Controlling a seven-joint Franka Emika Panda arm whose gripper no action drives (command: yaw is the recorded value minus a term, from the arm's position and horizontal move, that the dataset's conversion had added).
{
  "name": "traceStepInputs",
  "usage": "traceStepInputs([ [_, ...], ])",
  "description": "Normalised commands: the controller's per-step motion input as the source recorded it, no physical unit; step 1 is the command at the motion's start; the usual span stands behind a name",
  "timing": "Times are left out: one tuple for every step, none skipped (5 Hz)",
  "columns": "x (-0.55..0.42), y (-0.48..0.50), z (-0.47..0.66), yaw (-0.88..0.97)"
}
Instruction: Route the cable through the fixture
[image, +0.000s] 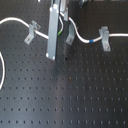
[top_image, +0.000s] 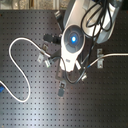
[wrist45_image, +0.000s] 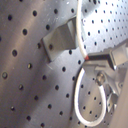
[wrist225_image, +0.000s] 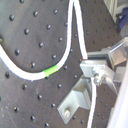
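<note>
No text, label, brand, number or sign can be read in any of the four views. The pictures are small and soft, and no surface in them carries legible writing.

You see a white rounded arm housing (top_image: 75, 42) with a glowing blue round light (top_image: 74, 37) and black looping cables (top_image: 97, 20).

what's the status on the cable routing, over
Claw shut on the cable, low over the board. Cable's green band lies close by the claw. Metal clip next to the claw, cable not yet seated. Nothing blocking.
</note>
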Motion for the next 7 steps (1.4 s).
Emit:
traceStepInputs([
  [0.003, 0.015, 0.0, -0.61],
  [0.016, 0.115, 0.0, -0.59],
  [0.007, 0.197, 0.0, -0.49],
  [-0.051, 0.138, 0.1, -0.43],
  [-0.25, 0.035, 0.27, -0.34],
  [-0.337, 0.12, 0.19, -0.13],
  [-0.114, 0.373, -0.01, -0.22],
])
